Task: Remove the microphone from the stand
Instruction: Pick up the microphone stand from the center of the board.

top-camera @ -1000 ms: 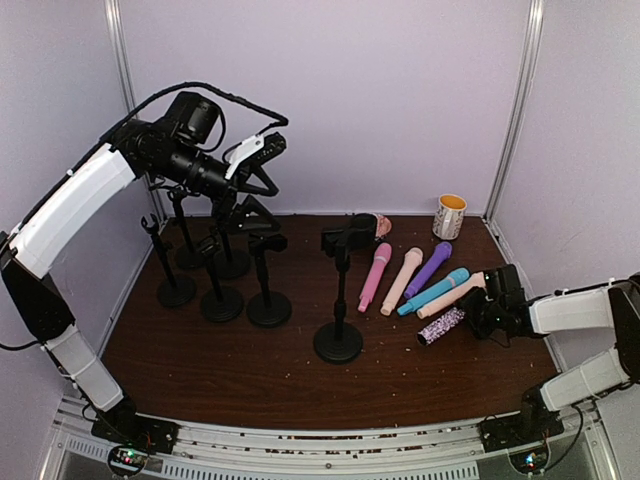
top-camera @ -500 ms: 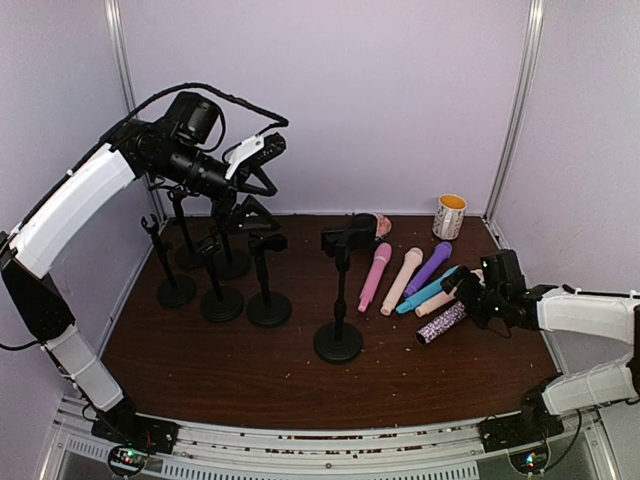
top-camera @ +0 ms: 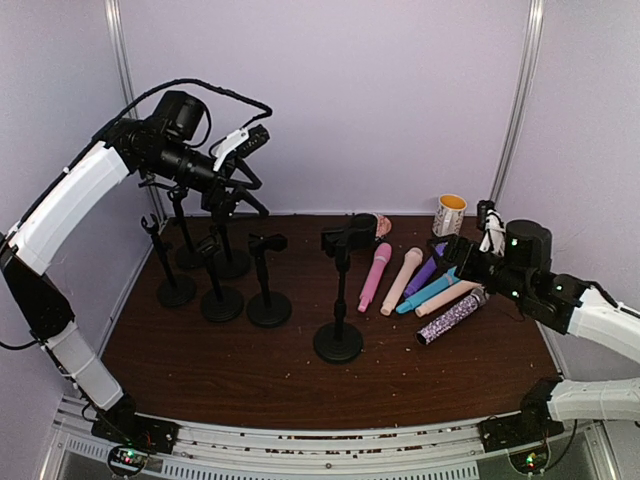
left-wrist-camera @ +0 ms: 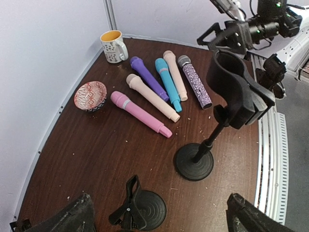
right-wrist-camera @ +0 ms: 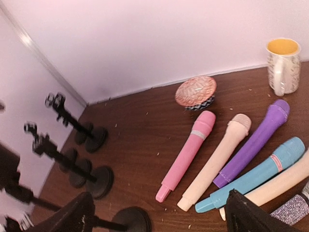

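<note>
The centre stand is upright and its clip holds nothing. The glittery purple microphone lies on the table at the right end of a row of several coloured microphones. In the left wrist view the same stand and glittery microphone show. My right gripper hovers open above the row's right end, touching nothing; in its wrist view the right gripper is empty over the microphones. My left gripper is held high at the back left, open and empty, as the left gripper also shows.
Several empty black stands cluster at the left. A patterned bowl and a yellow-lined mug sit by the back wall. Pale walls enclose the brown table at the back and on both sides.
My right gripper has opened, left the glittery microphone on the table, and risen up and back from it. The left arm drew slightly back to the left.
</note>
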Controlling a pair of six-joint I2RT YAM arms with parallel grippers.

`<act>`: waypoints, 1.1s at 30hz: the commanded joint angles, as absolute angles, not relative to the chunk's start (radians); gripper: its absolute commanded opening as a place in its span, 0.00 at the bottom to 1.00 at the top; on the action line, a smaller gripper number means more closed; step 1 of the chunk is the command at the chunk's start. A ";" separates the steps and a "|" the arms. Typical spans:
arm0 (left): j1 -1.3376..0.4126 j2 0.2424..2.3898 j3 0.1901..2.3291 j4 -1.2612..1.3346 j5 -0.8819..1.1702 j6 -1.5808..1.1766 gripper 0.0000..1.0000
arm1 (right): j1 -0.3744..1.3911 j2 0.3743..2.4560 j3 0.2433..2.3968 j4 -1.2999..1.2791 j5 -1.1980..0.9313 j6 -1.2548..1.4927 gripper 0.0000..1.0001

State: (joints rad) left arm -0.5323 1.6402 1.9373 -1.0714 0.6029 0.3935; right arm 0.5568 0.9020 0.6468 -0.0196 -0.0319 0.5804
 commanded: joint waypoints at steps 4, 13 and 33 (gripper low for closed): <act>-0.505 1.600 1.938 -1.061 0.633 0.395 0.98 | 0.975 1.004 0.687 -0.018 0.321 0.346 0.86; -0.495 1.597 1.943 -1.091 0.627 0.408 0.98 | 1.196 1.412 0.866 0.085 0.460 0.297 0.79; -0.492 1.575 1.945 -1.123 0.623 0.420 0.98 | 1.202 1.689 0.939 0.242 0.579 0.283 0.47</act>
State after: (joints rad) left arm -0.4980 1.5959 1.9373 -1.1286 0.6128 0.4057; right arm 1.1957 1.6543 0.9249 0.1993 0.5419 0.3096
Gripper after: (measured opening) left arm 0.976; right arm 0.501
